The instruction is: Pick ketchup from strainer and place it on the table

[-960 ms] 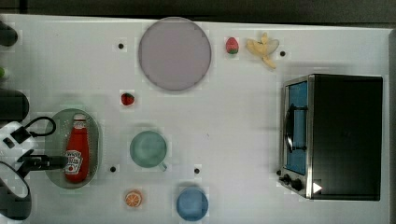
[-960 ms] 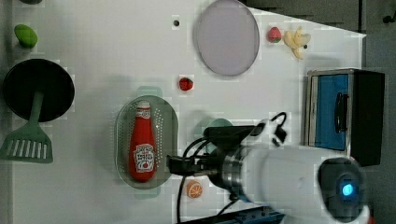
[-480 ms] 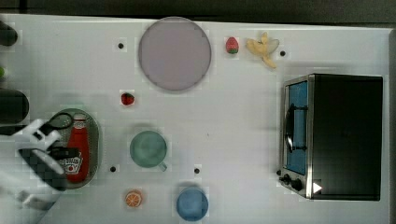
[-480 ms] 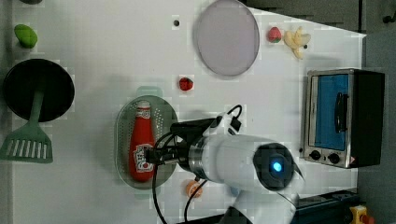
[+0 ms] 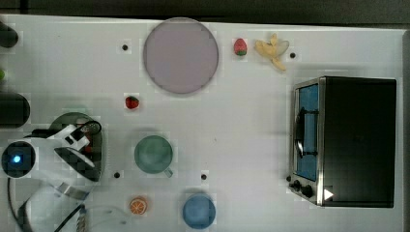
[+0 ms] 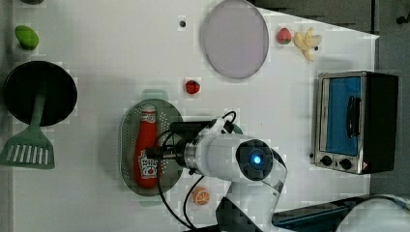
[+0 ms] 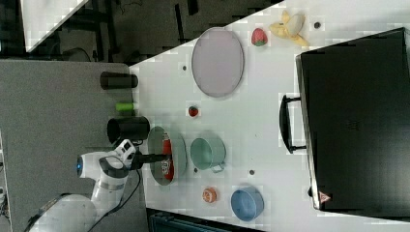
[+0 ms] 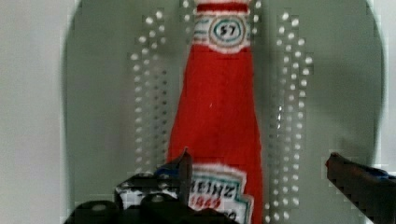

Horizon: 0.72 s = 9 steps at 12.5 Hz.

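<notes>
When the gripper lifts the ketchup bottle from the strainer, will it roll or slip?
The ketchup bottle lies on its side in the strainer; being round, it may roll if nudged. Its smooth red body probably slips a little. It narrows toward the cap, so one end may dip when lifted.

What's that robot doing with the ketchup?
The robot arm is reaching for the ketchup, which lies flat in the strainer on the white table. Its gripper is open, with one finger on each side of the bottle's label end, and it isn't squeezing yet. So the ketchup hasn't been picked up. A green cup, an orange slice and a blue bowl sit close by on the table.
</notes>
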Motion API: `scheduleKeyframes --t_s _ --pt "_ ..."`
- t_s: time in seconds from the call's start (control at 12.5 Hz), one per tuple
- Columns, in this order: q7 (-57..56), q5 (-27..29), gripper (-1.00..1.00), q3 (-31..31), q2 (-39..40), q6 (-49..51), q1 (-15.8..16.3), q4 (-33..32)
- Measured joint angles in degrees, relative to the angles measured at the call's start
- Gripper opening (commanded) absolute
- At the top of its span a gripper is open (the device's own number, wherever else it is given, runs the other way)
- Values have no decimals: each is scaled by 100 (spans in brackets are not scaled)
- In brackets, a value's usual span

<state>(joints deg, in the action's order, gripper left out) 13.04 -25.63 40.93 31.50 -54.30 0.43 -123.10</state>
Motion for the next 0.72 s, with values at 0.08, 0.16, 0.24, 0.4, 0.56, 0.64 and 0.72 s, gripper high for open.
scheduleKeyframes --t_s 0.08,0.16,0.24,0.4,0.56,0.64,0.72 --pt "158 -158 100 -22 129 -31 -4 0" --pt "346 -294 100 -36 257 -157 22 56" --pt "509 -389 100 -56 347 -361 74 78" --pt "653 -389 68 -106 478 -428 188 134" --pt "712 -417 20 -241 506 -417 341 112" --pt "732 -436 13 -227 509 -422 345 112" --pt "733 -456 13 -213 509 -417 348 112"
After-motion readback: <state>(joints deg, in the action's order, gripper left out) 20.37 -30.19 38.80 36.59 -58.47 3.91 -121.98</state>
